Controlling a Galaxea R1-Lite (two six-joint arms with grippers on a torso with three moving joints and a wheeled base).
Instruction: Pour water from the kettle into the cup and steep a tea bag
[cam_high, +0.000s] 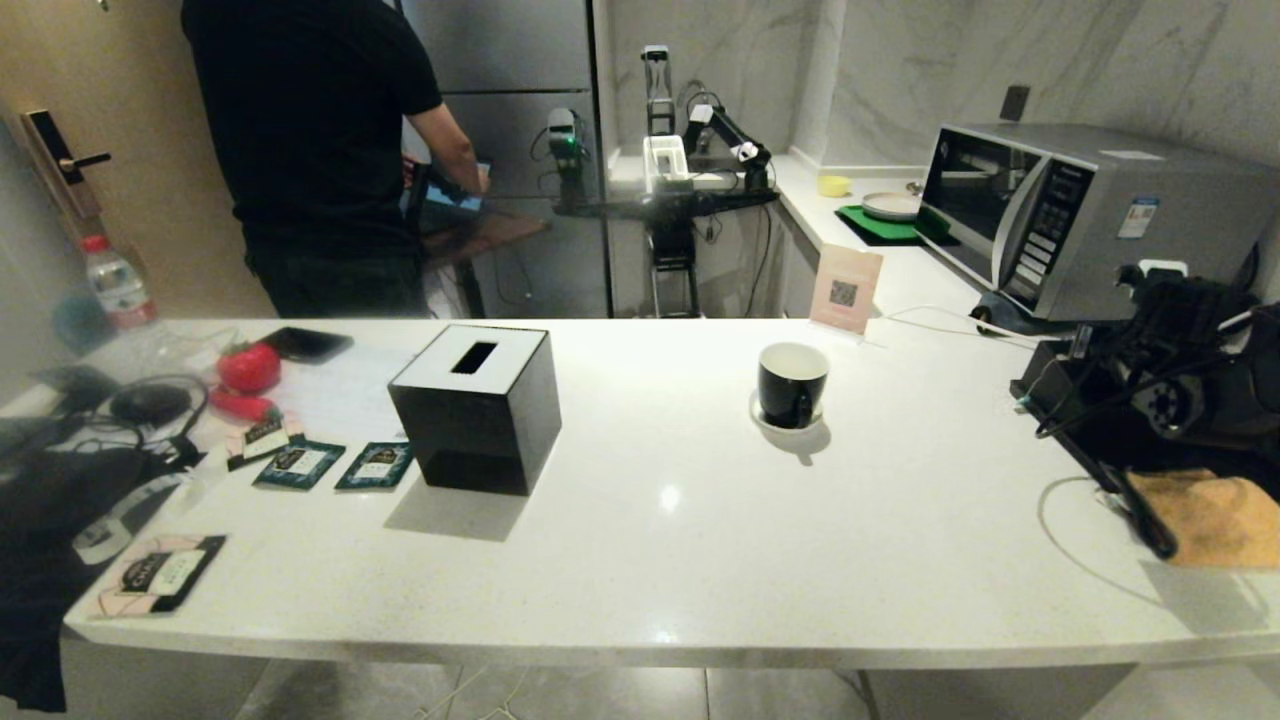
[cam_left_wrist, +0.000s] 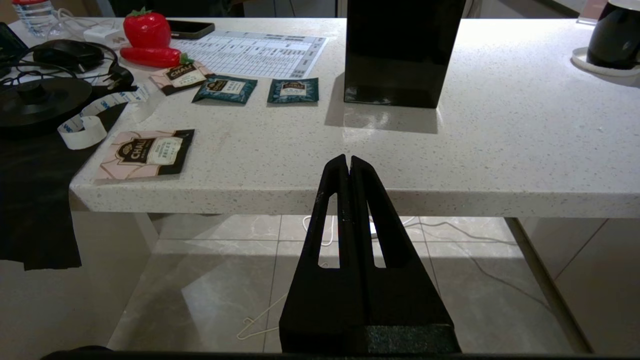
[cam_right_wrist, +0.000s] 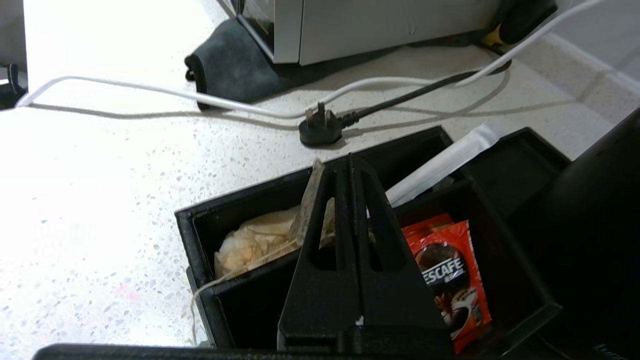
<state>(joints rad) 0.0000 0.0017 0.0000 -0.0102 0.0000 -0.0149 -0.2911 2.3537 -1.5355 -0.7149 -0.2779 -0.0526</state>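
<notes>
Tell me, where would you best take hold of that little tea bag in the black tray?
Probably by its peaked top corner, coming from above. The tea bag is a soft pyramid lying low in a compartment of the black tray, whose walls block a sideways approach, and only the upper tip stands clear. The right end effector is shut right at that tip. The thin string would slip too easily.

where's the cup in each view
Head view: the cup stands on its saucer right of centre on the white counter, right of the tissue box.
Left wrist view: cup at the top right corner, partly cut off, again on the saucer.
Right wrist view: not in it.
Shared landmark: the tissue box, in the head and left wrist views only.
</notes>
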